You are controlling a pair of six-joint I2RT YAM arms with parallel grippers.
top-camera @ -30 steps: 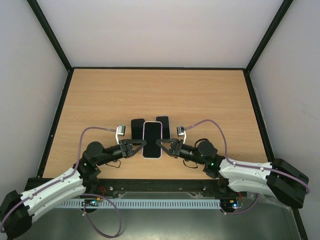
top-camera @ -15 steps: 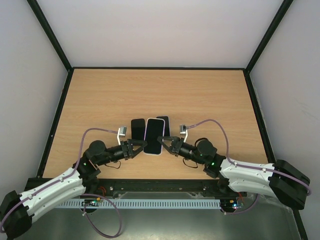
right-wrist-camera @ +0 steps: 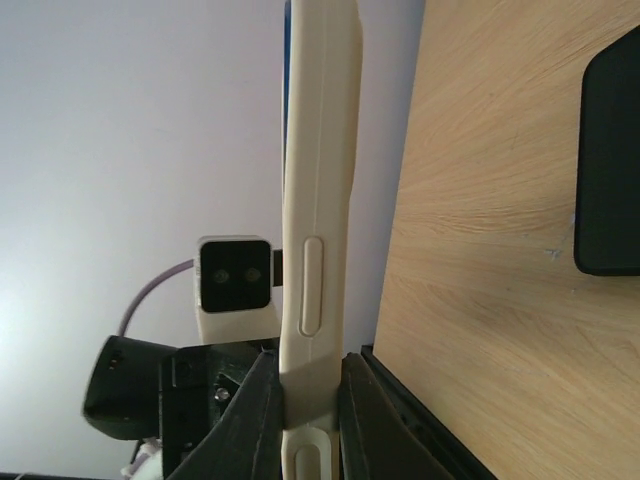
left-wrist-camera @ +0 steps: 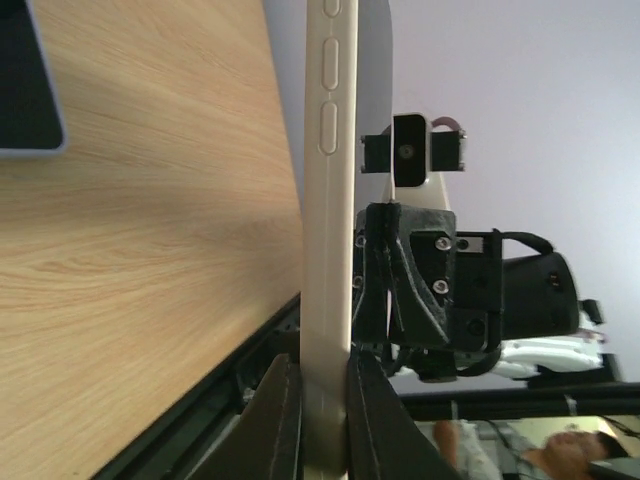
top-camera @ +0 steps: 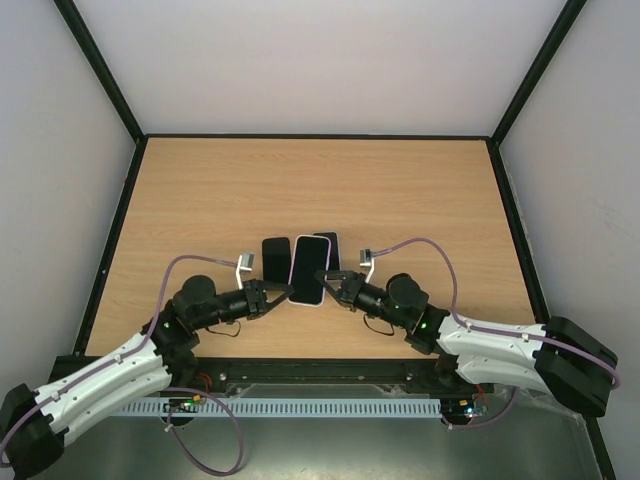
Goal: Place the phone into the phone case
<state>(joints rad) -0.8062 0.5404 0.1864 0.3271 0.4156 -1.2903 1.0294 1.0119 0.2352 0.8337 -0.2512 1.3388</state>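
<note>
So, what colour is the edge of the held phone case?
Cream white; the phone case shows best in the left wrist view.

The left arm (top-camera: 100, 375) and the right arm (top-camera: 500, 345) lie low over the bench and bend inward, so their wrists face each other. The left gripper (top-camera: 278, 294) and the right gripper (top-camera: 335, 290) meet at the middle, each with its fingers (left-wrist-camera: 274, 425) pinched tight on an opposite long edge of the phone case (top-camera: 309, 268).
</note>
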